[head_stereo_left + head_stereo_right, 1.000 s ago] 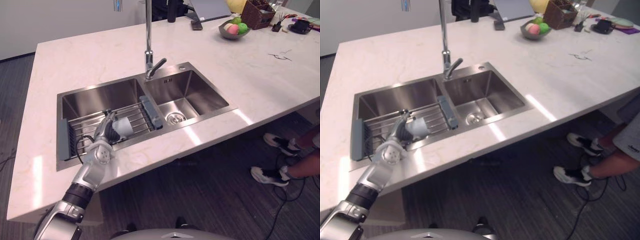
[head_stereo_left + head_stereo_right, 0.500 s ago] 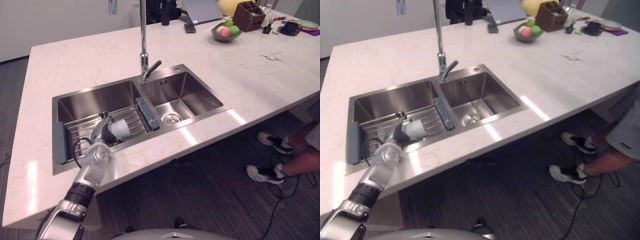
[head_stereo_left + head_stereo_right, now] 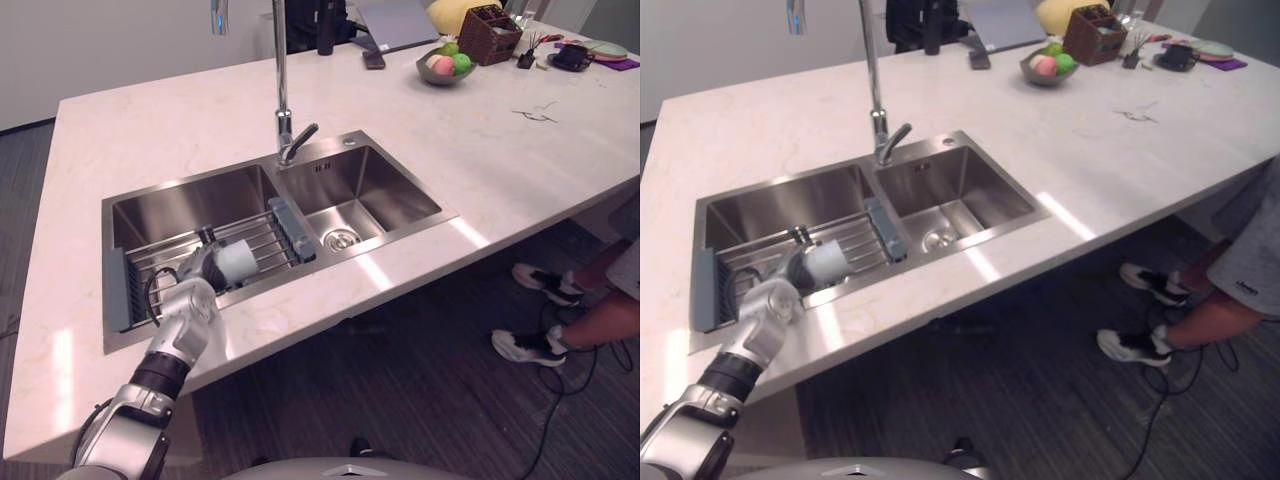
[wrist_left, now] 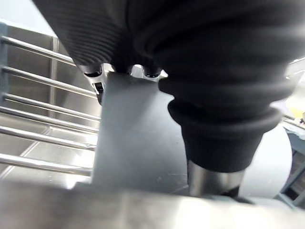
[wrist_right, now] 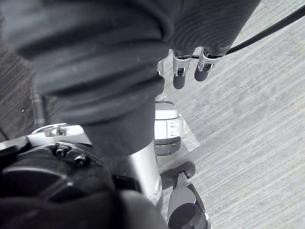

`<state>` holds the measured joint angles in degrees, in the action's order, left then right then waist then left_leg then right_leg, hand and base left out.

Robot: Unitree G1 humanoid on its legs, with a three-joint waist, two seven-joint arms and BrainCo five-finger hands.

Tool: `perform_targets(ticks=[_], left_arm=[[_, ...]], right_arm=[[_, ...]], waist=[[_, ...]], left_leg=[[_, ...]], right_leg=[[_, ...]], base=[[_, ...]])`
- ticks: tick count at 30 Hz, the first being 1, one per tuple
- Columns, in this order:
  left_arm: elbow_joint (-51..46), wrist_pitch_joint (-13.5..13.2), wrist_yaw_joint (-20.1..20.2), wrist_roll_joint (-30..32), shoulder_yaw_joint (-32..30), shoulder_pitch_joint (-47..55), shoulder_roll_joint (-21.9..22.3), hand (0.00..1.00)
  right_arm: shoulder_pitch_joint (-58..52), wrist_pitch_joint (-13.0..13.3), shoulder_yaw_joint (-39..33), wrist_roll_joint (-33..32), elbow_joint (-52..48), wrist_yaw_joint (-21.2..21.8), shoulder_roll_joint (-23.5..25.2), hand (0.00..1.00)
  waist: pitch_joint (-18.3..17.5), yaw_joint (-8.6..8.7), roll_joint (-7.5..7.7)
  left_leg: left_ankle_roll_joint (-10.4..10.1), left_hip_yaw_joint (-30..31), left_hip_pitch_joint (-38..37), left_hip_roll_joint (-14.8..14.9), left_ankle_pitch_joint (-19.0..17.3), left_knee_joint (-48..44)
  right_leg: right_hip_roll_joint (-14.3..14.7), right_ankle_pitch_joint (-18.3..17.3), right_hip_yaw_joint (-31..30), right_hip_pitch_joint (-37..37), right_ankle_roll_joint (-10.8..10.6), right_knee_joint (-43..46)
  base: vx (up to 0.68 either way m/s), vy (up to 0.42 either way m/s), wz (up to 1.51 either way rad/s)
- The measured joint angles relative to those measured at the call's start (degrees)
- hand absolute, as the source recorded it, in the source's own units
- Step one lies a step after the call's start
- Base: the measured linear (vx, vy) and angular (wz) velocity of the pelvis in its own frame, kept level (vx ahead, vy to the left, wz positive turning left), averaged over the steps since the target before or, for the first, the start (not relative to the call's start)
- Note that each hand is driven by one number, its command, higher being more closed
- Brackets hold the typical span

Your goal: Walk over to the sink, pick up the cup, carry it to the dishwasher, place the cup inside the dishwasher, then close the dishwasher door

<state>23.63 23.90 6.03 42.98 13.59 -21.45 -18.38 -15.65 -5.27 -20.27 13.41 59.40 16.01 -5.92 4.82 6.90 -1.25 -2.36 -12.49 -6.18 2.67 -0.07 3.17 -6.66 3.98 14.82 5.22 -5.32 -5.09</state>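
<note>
A pale grey cup lies on its side on the wire rack across the left sink basin. My left hand reaches in over the counter's front edge and is curled round the cup's near end. In the left wrist view the cup sits between the fingertips at its far rim and the thumb on its side. My right hand hangs over the grey floor with its fingers relaxed and holds nothing.
A tall faucet stands behind the divider, beside the right basin. The marble counter carries a fruit bowl and a brown basket at the far right. A person's shoes are on the floor at right.
The view has shifted slightly. My left hand has turned and its fingers have closed round the cup, which still lies on the rack.
</note>
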Motion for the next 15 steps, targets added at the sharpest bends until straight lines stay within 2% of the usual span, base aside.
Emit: perform_targets(ticks=[15], left_arm=[[4.2,-0.56,12.28,9.79,0.03,-3.6,-3.8,0.0]], right_arm=[[-0.05,-0.27,0.0,-0.03,-0.19,0.22,-0.16,0.0]], waist=[[-0.2,0.94,-0.32]], left_leg=[[-0.06,0.03,0.0,-0.01,0.02,0.13]], right_leg=[[-0.01,-0.11,0.09,-0.03,-0.1,0.0]], base=[[0.0,0.0,0.0]])
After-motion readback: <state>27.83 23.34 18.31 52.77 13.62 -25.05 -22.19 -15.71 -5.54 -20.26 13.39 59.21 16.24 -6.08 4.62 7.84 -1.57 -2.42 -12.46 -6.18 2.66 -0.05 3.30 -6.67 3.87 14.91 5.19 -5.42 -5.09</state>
